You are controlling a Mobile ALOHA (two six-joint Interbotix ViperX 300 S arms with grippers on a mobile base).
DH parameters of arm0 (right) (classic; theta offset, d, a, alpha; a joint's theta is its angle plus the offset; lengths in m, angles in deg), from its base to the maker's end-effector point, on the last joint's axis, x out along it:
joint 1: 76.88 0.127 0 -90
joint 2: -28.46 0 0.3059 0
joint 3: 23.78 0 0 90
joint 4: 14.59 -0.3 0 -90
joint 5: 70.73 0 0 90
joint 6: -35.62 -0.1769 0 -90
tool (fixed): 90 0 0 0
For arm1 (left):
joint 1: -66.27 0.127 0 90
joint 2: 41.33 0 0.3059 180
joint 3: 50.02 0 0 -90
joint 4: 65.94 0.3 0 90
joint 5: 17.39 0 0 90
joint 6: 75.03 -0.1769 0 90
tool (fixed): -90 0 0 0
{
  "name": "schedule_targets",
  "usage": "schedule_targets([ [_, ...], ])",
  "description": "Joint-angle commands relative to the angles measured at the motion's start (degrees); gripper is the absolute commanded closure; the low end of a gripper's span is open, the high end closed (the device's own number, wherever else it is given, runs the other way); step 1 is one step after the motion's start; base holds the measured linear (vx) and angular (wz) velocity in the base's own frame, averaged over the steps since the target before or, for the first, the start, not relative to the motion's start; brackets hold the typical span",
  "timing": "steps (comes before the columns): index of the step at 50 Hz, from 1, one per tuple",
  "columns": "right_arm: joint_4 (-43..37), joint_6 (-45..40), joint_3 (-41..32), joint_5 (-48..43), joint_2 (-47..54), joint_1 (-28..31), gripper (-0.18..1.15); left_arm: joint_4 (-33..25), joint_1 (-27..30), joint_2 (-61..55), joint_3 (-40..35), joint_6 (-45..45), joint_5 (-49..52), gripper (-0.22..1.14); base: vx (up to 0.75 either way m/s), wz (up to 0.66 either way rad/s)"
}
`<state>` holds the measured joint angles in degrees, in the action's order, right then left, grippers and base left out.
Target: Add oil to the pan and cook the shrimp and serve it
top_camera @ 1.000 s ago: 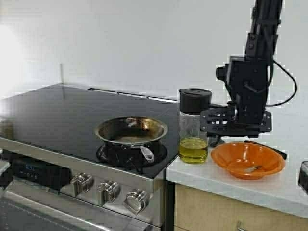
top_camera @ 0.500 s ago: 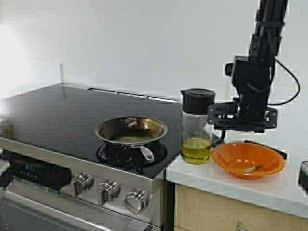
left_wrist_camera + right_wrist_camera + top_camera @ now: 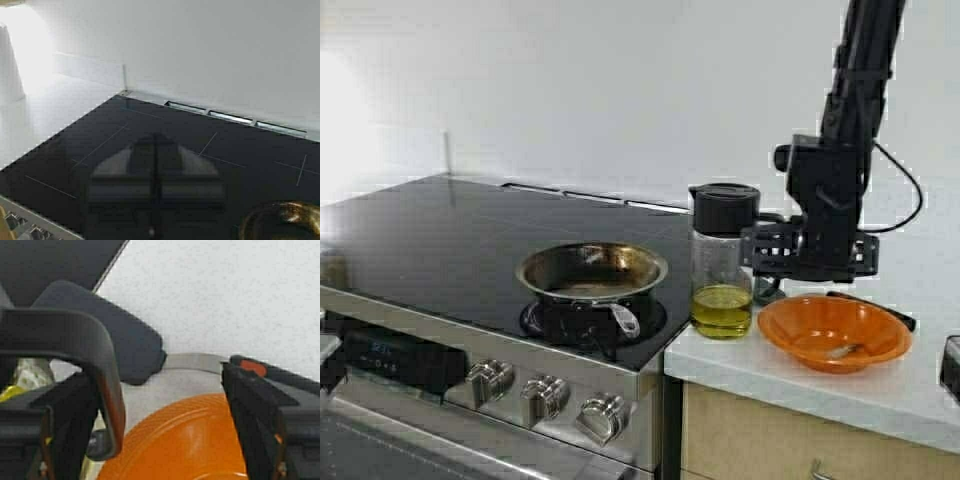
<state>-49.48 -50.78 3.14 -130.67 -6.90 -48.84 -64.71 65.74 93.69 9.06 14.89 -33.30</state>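
Yellow-green oil (image 3: 721,310) fills the clear jug's (image 3: 722,262) bottom; just beside it, the right gripper (image 3: 775,262) gapes wide, holding nothing.

A home kitchen is showing here: a black glass-top stove (image 3: 470,235) with steel knobs (image 3: 548,398) is standing on the left, a pale countertop (image 3: 880,385) over a wooden cabinet (image 3: 770,440) is adjoining it on the right, and a plain white wall (image 3: 620,90) is running behind.

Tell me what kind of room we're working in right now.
Most likely a home kitchen: a black glass-top stove with knobs, a steel pan on it, and a white countertop holding an oil jug.
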Motion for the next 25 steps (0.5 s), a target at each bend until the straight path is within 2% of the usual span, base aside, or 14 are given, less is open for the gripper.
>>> schedule_targets([
  [1, 0.2, 0.2, -1.6, -0.4, -0.4, 0.1, -0.03, -0.1, 0.1, -0.4, -0.6, 0.1, -0.3, 0.89, 0.0, 0.0],
  [17, 0.2, 0.2, -3.4, -0.3, 0.1, -0.4, -0.01, -0.1, 0.0, -0.4, -0.4, 0.1, -0.2, 0.89, 0.0, 0.0],
  [21, 0.0, 0.1, -4.0, -0.3, 0.3, -0.4, 0.07, -0.1, 0.0, -0.4, -0.4, 0.1, -0.2, 0.89, 0.0, 0.0],
  [25, 0.0, 0.1, -4.7, -0.4, 0.6, -0.4, 0.23, -0.1, 0.0, -0.3, -0.4, 0.1, -0.2, 0.89, 0.0, 0.0],
])
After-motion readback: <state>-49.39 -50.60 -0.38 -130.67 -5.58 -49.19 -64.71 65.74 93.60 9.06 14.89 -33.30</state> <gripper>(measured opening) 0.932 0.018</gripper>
